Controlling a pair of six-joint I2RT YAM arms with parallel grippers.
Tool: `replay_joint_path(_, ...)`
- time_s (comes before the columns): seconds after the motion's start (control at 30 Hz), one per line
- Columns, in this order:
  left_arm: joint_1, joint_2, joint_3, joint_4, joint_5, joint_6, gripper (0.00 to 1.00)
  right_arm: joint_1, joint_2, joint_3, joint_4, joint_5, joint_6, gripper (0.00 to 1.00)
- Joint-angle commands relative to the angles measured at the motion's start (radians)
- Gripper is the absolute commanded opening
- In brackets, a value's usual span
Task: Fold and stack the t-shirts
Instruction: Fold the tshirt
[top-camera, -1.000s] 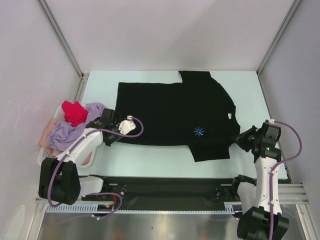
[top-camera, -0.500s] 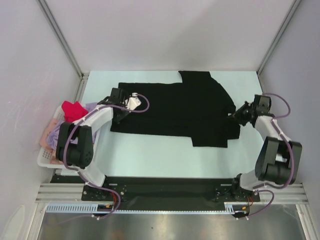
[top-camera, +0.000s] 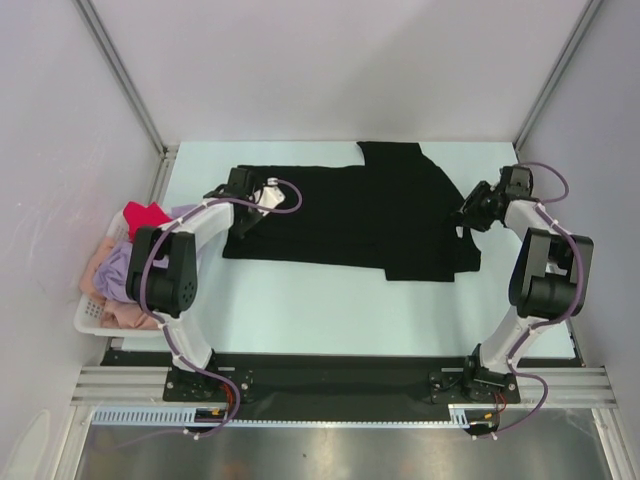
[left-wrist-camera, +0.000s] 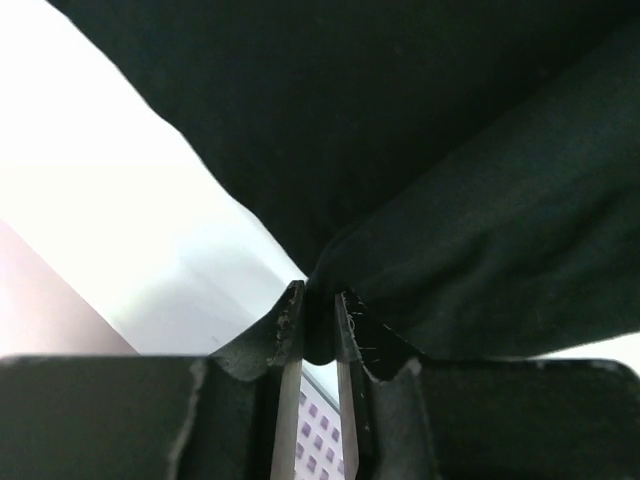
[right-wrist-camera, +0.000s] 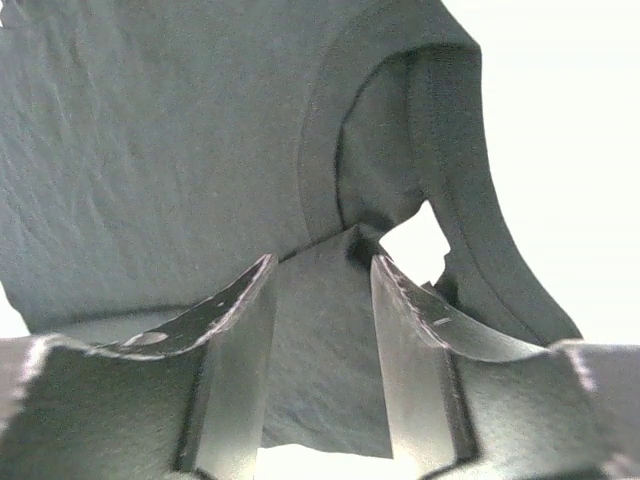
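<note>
Basket: at the far left we see a white lattice basket (top-camera: 90, 318) holding the waiting shirts: a red one (top-camera: 142, 216) on top at the back, a lavender one (top-camera: 122, 268) under it, and pale pink cloth (top-camera: 128, 316) towards the front.
Left claw: the left gripper (left-wrist-camera: 316, 300) is at the hem end of the black t-shirt (top-camera: 350, 215). Its jaws stand a narrow slit apart with a tuck of black cloth between them — we cannot tell whether they are pressing it.
Task's thing: the black t-shirt lies flat across the middle of the pale table (top-camera: 330, 310), hem to the left and collar to the right. One sleeve points away from the arms and one towards them. We see no chest mark on the upper face.
Right claw: the right gripper (right-wrist-camera: 320, 262) is at the collar. Its jaws are plainly apart, and the neckband lies loose between them, unclamped.
Step in hand: we judge this to be the letting-go after a lengthwise fold of the first shirt. Nothing is stacked yet.
Next move: both claws need to close on the shirt again. Then the sleeves want tucking in before the cross fold.
</note>
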Motion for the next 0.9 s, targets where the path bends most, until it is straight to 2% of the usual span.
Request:
replay_joint_path(0.0, 0.016, 0.007, 0.025, 0.075, -0.016, -0.023, 0.22, 0.035, -0.072, 0.049, -0.096, 0.123, -0.079, 0.46)
replay_joint_path(0.03, 0.021, 0.011, 0.028, 0.079, -0.021, -0.020, 0.22, 0.041, -0.091, 0.008, -0.120, 0.145, -0.082, 0.40)
replay_joint_path(0.13, 0.027, 0.033, 0.039, 0.086, -0.029, -0.024, 0.24, 0.055, -0.164, -0.101, -0.131, 0.171, -0.083, 0.28)
replay_joint_path(0.2, 0.030, 0.036, 0.037, 0.089, -0.015, -0.028, 0.30, 0.056, -0.183, -0.144, -0.136, 0.160, -0.080, 0.29)
replay_joint_path(0.3, 0.031, 0.034, 0.028, 0.115, -0.019, -0.023, 0.41, 0.059, -0.174, -0.189, -0.137, 0.139, -0.088, 0.36)
replay_joint_path(0.47, 0.031, 0.051, 0.027, 0.156, -0.032, -0.009, 0.46, 0.059, -0.137, -0.206, -0.134, 0.113, -0.109, 0.41)
replay_joint_path(0.73, 0.031, 0.090, 0.010, 0.174, -0.048, 0.068, 0.45, 0.067, -0.089, -0.209, -0.131, 0.091, -0.116, 0.41)
replay_joint_path(0.87, 0.031, 0.093, 0.013, 0.184, -0.049, 0.074, 0.29, 0.071, -0.102, -0.200, -0.150, 0.169, -0.123, 0.45)
